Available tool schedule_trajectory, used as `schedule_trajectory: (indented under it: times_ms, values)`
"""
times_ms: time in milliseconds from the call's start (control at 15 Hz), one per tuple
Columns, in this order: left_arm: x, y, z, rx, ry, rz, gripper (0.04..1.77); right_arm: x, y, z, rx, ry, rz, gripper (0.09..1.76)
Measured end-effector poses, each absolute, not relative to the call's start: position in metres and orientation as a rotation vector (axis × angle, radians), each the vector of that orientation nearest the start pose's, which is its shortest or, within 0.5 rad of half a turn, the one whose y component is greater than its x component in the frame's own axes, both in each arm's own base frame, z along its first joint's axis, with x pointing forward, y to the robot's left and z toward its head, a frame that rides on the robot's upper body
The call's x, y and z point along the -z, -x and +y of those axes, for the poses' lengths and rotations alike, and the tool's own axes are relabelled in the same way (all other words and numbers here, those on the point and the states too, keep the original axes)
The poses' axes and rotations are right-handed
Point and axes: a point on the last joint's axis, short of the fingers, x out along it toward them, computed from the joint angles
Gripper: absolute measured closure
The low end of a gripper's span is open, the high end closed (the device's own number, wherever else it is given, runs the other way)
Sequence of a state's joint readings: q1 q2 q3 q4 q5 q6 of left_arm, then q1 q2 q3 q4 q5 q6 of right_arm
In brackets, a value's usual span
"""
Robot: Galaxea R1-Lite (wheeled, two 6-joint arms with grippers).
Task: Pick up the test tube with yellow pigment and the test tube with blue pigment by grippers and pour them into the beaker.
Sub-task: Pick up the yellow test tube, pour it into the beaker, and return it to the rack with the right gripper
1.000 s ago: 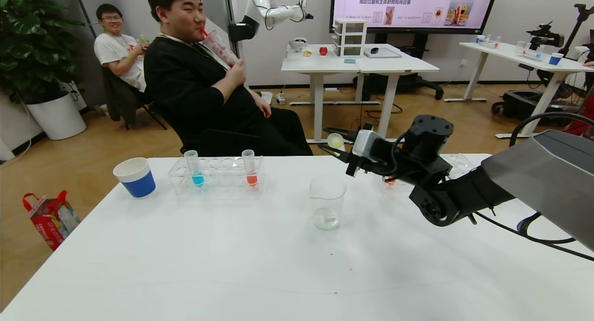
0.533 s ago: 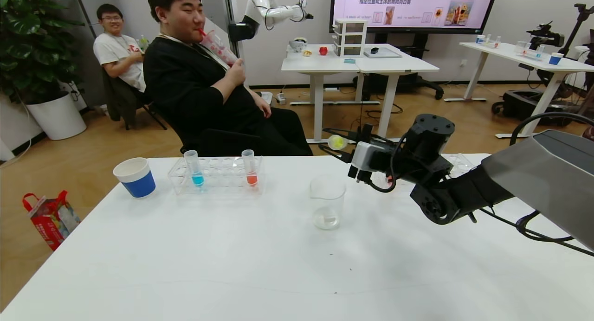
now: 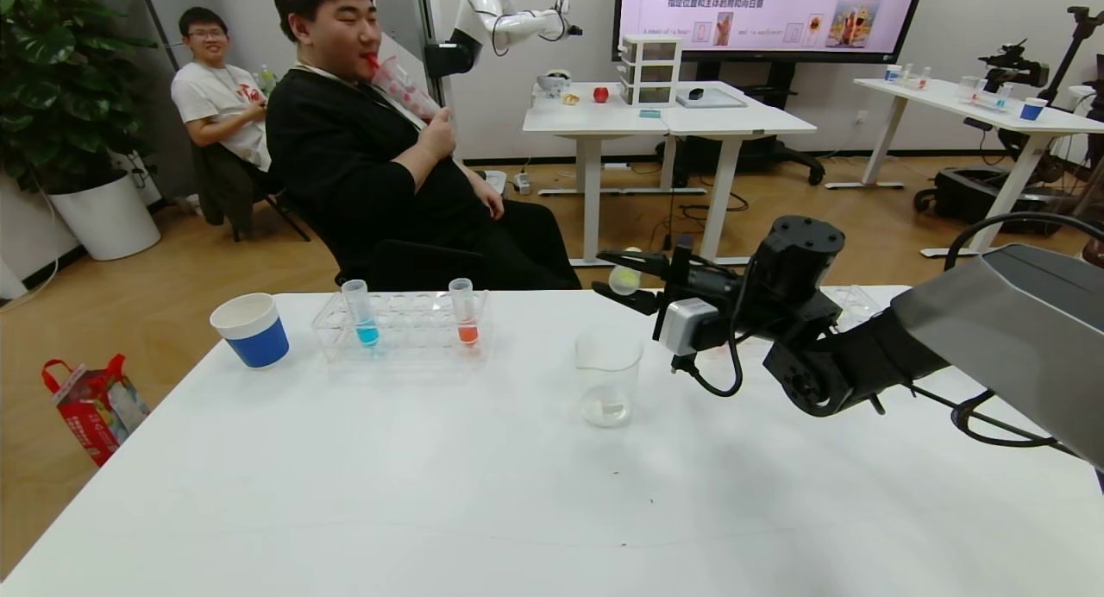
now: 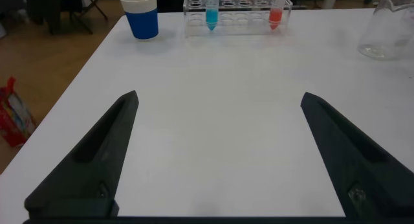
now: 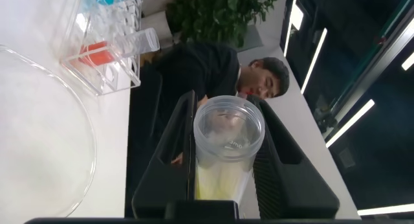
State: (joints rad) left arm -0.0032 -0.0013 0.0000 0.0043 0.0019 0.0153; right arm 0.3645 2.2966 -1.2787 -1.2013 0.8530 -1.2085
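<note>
My right gripper (image 3: 623, 278) is shut on the test tube with yellow pigment (image 3: 624, 279), held on its side above and just behind the beaker (image 3: 609, 374), open mouth pointing toward the near side. In the right wrist view the tube (image 5: 226, 153) sits between the fingers with pale yellow liquid low in it, and the beaker's rim (image 5: 77, 120) curves beside it. The test tube with blue pigment (image 3: 360, 312) stands upright in the clear rack (image 3: 401, 334); it also shows in the left wrist view (image 4: 211, 10). My left gripper (image 4: 220, 104) is open and empty above the bare near table.
An orange-red tube (image 3: 464, 311) stands in the same rack. A white-and-blue paper cup (image 3: 251, 329) stands left of the rack. A second clear rack (image 3: 849, 304) lies behind my right arm. A seated man (image 3: 379, 148) is just behind the table's far edge.
My right wrist has rolled over, its camera box swinging from the top to the underside, and the yellow tube has tipped further on its side above the beaker. The left arm has not moved.
</note>
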Motion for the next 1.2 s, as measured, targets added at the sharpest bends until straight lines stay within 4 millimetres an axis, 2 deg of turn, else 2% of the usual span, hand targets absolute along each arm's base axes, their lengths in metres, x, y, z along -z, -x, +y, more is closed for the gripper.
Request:
schedule_trajectory:
  times_ms: [867,1200]
  values:
    - [-0.075,0.023,0.000,0.001,-0.015,0.003,0.06,-0.121,-0.419,0.170,-0.873,1.257,-0.965,1.34]
    - [-0.075,0.023,0.000,0.000,-0.015,0.003,0.06,-0.129,-0.425,0.167,-0.790,1.369,-1.048,1.34]
